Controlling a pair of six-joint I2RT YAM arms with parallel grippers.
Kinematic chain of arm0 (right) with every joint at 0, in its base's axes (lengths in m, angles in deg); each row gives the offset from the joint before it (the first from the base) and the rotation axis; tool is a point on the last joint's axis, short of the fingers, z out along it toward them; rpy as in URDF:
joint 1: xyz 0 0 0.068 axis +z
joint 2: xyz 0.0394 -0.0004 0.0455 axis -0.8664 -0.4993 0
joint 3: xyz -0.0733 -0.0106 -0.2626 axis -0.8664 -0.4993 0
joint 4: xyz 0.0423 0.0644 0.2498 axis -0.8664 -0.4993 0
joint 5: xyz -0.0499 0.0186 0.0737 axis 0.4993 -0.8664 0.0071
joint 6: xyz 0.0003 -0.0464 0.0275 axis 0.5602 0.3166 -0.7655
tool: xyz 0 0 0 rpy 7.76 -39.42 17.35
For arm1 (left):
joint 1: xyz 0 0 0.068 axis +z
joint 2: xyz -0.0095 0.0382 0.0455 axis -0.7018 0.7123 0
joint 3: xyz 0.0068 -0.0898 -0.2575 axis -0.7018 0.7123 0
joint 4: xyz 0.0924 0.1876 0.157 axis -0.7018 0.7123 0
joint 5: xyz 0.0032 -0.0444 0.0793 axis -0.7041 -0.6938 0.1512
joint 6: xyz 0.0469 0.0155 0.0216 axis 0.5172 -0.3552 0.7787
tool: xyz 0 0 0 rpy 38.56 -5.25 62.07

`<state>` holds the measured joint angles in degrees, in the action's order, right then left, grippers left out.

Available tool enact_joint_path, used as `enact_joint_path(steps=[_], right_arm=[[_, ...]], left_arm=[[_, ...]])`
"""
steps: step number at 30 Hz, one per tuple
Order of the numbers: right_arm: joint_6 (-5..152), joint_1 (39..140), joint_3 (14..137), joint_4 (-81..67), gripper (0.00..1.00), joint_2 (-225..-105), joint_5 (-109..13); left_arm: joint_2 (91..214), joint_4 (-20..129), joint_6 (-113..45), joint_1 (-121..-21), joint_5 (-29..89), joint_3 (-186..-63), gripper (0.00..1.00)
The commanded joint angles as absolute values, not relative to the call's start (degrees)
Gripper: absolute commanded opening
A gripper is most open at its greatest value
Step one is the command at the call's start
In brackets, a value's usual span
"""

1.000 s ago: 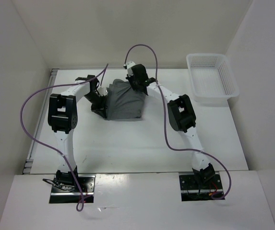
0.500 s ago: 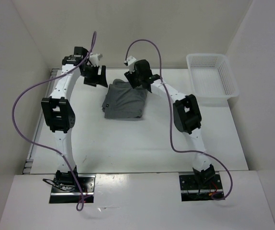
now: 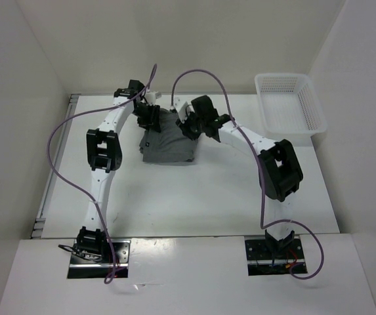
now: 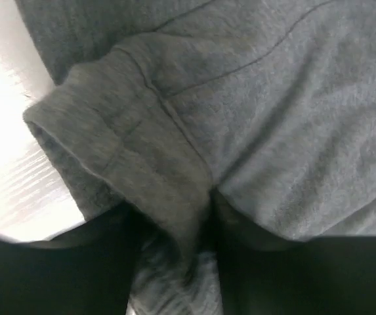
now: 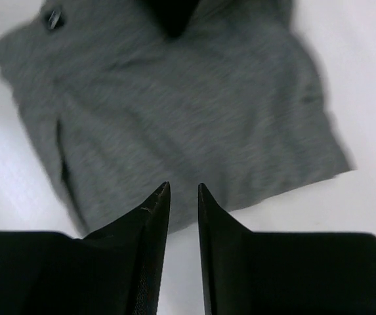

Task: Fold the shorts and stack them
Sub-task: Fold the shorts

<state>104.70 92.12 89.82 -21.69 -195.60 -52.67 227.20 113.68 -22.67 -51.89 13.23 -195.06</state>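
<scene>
The grey shorts [image 3: 168,143] lie folded into a compact rectangle at the back middle of the white table. My left gripper [image 3: 151,119] is at their back-left corner. In the left wrist view it [image 4: 174,230] is closing on a thick fold of the shorts [image 4: 273,98], with fabric bunched between the dark fingers [image 4: 266,275]. My right gripper [image 3: 191,125] is over the shorts' back-right part. In the right wrist view it [image 5: 183,187] has a narrow gap between its tips, holds nothing and hovers over an edge of the shorts [image 5: 174,98].
A white mesh basket [image 3: 286,138] stands at the back right corner of the table. White walls close in the table at the left, back and right. Purple cables loop above both arms.
My left gripper swung from the far back left onto the shorts' back-left corner and began closing on a fold. My right gripper let go earlier and has shifted slightly over the shorts.
</scene>
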Motion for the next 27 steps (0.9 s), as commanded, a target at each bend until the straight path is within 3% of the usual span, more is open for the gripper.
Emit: enact_joint_path(steps=[1,2,3,4,7,14,22,25,27], right_arm=[[107.7,93.8,85.5,-25.1,0.28,-191.9,-57.5],[108.4,93.8,84.6,-25.1,0.25,-191.9,-57.5],[108.9,93.8,82.9,-25.1,0.25,-191.9,-57.5],[109.6,93.8,81.9,-25.1,0.25,-191.9,-56.8],[112.3,94.3,78.6,-23.8,0.24,-193.1,-56.1],[113.9,94.3,79.9,-19.8,0.24,-197.8,-50.8],[115.1,94.3,79.0,-19.8,0.24,-198.5,-50.2],[115.6,94.3,76.7,-20.3,0.23,-196.9,-49.5],[115.6,94.3,76.0,-20.3,0.23,-195.3,-49.5]], left_arm=[[225.9,113.4,-22.3,-51.2,11.7,-200.0,0.45],[225.9,112.9,-22.3,-51.2,11.7,-200.6,0.38],[225.9,112.9,-22.3,-51.2,11.7,-200.6,0.23],[225.9,112.4,-22.3,-51.7,11.7,-201.2,0.18],[224.7,111.9,-22.3,-52.2,11.7,-202.0,0.16],[222.8,110.3,-22.3,-53.9,11.0,-203.0,0.37],[224.8,108.3,-22.3,-53.9,18.1,-204.9,0.39],[224.8,107.0,-22.3,-54.5,24.3,-204.9,0.44],[226.0,106.5,-22.3,-54.5,31.2,-204.9,0.55]])
